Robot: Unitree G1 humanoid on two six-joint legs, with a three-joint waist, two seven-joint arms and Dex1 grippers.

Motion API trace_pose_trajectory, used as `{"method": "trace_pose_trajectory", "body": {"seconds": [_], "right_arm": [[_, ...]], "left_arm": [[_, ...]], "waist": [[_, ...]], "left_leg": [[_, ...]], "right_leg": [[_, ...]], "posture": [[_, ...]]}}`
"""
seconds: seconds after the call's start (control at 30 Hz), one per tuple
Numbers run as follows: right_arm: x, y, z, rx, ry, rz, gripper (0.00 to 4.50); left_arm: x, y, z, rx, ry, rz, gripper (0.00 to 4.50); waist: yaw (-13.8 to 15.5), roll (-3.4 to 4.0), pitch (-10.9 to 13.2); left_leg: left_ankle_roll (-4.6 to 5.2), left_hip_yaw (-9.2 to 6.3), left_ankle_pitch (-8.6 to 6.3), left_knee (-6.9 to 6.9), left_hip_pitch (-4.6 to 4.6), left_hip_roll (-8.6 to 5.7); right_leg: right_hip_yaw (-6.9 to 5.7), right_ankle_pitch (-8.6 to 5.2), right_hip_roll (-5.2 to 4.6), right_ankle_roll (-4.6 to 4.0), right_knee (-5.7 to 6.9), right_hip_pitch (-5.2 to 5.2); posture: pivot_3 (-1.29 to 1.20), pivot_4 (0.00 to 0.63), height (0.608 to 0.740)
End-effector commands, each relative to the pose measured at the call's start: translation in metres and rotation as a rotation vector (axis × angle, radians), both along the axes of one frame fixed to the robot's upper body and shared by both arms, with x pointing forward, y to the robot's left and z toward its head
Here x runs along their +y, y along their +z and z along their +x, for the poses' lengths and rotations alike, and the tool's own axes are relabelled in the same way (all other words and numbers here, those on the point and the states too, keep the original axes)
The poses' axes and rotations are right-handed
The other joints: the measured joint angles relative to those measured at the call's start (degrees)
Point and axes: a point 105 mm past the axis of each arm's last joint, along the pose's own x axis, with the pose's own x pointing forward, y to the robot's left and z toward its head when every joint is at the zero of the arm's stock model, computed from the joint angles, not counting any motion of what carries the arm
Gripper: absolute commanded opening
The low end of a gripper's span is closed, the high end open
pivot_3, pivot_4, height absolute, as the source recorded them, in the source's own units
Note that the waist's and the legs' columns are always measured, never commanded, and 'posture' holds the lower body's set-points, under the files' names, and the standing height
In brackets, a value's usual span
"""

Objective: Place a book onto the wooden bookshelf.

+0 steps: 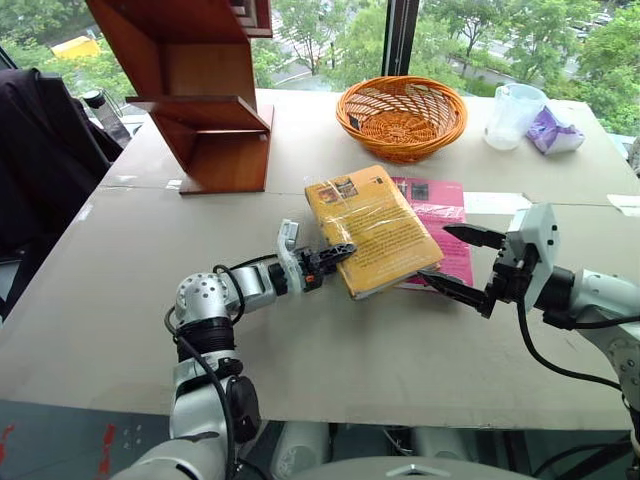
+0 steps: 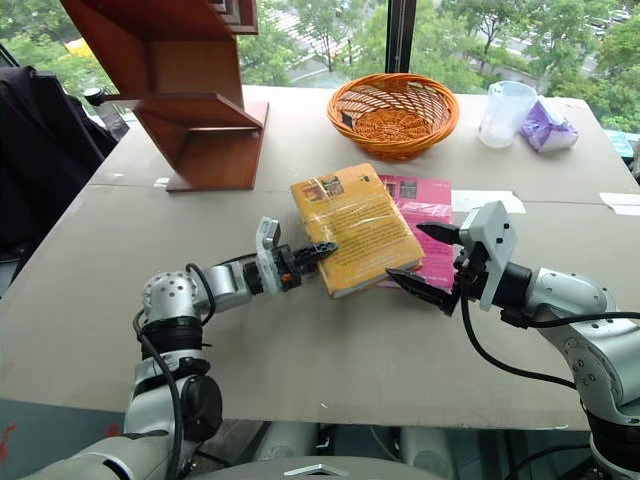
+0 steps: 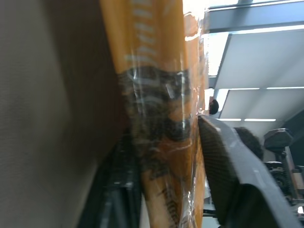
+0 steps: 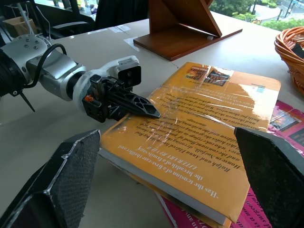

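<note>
The thick yellow book (image 1: 372,230) lies on the table (image 1: 130,300), partly on top of a pink book (image 1: 440,225). The left gripper (image 1: 335,255) pinches its left edge. The right gripper (image 1: 462,262) is wide open beside it. The book looks stiff and heavy, and its shiny wrap may be slippery. The wooden bookshelf (image 1: 200,100) stands close by.

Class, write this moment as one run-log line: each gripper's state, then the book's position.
left gripper: shut on the book | right gripper: open, clear of book | book: overlapping pink book, not yet on wooden bookshelf
</note>
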Motion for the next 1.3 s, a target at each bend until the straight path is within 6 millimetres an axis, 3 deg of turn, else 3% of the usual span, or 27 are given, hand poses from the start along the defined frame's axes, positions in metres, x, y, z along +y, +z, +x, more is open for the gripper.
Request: {"method": "trace_pose_trajectory", "body": {"seconds": [0.03, 0.27, 0.33, 0.43, 0.53, 0.67, 0.77, 0.87, 0.9, 1.03, 1.07, 1.13, 1.3], "right_arm": [[-0.001, 0.014, 0.0, -0.062, 0.0, 0.024, 4.5], [-0.018, 0.033, 0.002, -0.095, -0.036, 0.145, 4.5], [-0.027, 0.046, 0.001, -0.085, -0.011, 0.185, 4.5], [-0.04, 0.066, -0.004, -0.107, 0.05, 0.236, 4.5], [-0.048, 0.075, -0.006, -0.143, 0.095, 0.228, 4.5], [-0.046, 0.09, 0.002, -0.196, 0.144, 0.3, 4.5], [-0.038, 0.093, 0.005, -0.199, 0.183, 0.324, 4.5], [-0.032, 0.092, 0.008, -0.2, 0.194, 0.33, 4.5], [-0.031, 0.091, 0.009, -0.199, 0.196, 0.33, 4.5], [-0.028, 0.091, 0.01, -0.206, 0.204, 0.334, 4.5], [-0.028, 0.092, 0.009, -0.209, 0.205, 0.343, 4.5], [-0.026, 0.093, 0.007, -0.215, 0.204, 0.354, 4.5], [-0.021, 0.092, 0.006, -0.212, 0.201, 0.381, 4.5]], "left_arm": [[-0.004, 0.007, 0.0, -0.1, 0.013, 0.058, 0.01], [-0.005, 0.09, -0.017, -0.849, 0.029, 0.373, 0.0], [-0.004, 0.123, -0.025, -1.171, 0.078, 0.508, 0.0], [0.003, 0.149, -0.029, -1.511, 0.162, 0.799, 0.0], [0.018, 0.167, -0.021, -1.727, 0.247, 1.147, 0.0], [0.037, 0.215, -0.018, -2.064, 0.311, 1.65, 0.0], [0.054, 0.246, -0.02, -2.2, 0.358, 1.972, 0.0], [0.067, 0.264, -0.022, -2.253, 0.369, 2.147, 0.0], [0.071, 0.267, -0.022, 2.238, -0.364, -2.157, 0.0], [0.101, 0.257, -0.008, 2.11, -0.239, -2.313, 0.0], [0.116, 0.253, -0.002, -2.02, 0.191, 2.366, 0.0], [0.139, 0.247, 0.005, -1.88, 0.116, 2.439, 0.0], [0.169, 0.241, 0.025, -1.67, -0.005, 2.505, 0.0]], "waist": [[-0.03, -0.05, 0.03], [-0.68, -0.35, 0.25], [-0.64, -0.26, 0.31], [-0.53, -0.16, 0.41], [-0.33, -0.17, 0.43], [-0.49, -0.32, 0.75], [-0.63, -0.31, 0.78], [-0.59, -0.3, 0.78], [-0.58, -0.29, 0.79], [-0.53, -0.28, 0.81], [-0.58, -0.28, 0.81], [-0.72, -0.27, 0.82], [-0.43, -0.27, 0.88]], "left_leg": [[0.0, -0.01, 0.0, 0.01, 0.0, 0.0], [-0.02, -0.07, 0.01, -0.01, -0.46, 0.08], [-0.02, 0.0, 0.01, -0.01, -0.54, 0.09], [-0.01, 0.0, 0.01, -0.01, -0.74, 0.09], [0.0, 0.0, -0.01, -0.02, -0.76, 0.05], [0.02, -0.03, -0.01, 0.01, -0.82, 0.07], [0.01, 0.06, -0.01, -0.01, -0.81, 0.11], [0.01, 0.13, -0.01, -0.07, -0.83, 0.14], [0.01, 0.14, -0.01, -0.08, -0.84, 0.15], [0.01, 0.32, -0.01, -0.05, -0.92, 0.15], [0.01, 0.34, -0.01, -0.04, -0.92, 0.14], [0.01, 0.39, -0.01, -0.04, -0.88, 0.14], [0.01, 0.4, 0.0, -0.01, -0.9, 0.19]], "right_leg": [[0.0, -0.01, 0.0, 0.01, 0.0, 0.0], [0.21, 0.03, 0.04, -0.07, -0.01, -0.39], [0.28, 0.03, 0.06, -0.07, -0.04, -0.5], [0.24, 0.04, 0.05, -0.09, -0.18, -0.62], [0.2, 0.03, 0.06, -0.08, -0.24, -0.62], [0.09, 0.03, 0.14, -0.06, -0.23, -0.67], [0.05, 0.04, 0.21, -0.04, -0.18, -0.76], [0.05, 0.03, 0.21, -0.01, -0.22, -0.78], [0.04, 0.03, 0.19, -0.01, -0.22, -0.79], [-0.02, 0.0, 0.12, 0.05, -0.24, -0.8], [-0.01, 0.0, 0.12, 0.05, -0.23, -0.8], [-0.01, 0.0, 0.13, 0.06, -0.18, -0.8], [-0.11, -0.01, 0.2, 0.06, -0.01, -0.87]], "posture": [[0.0, 0.15, 0.74], [0.0, 0.15, 0.74], [0.0, 0.15, 0.74], [0.0, 0.15, 0.74], [0.0, 0.15, 0.74], [0.0, 0.15, 0.74], [0.0, 0.15, 0.74], [0.0, 0.15, 0.74], [0.0, 0.15, 0.74], [0.0, 0.15, 0.74], [0.0, 0.15, 0.74], [0.0, 0.15, 0.74], [0.0, 0.15, 0.74]]}}
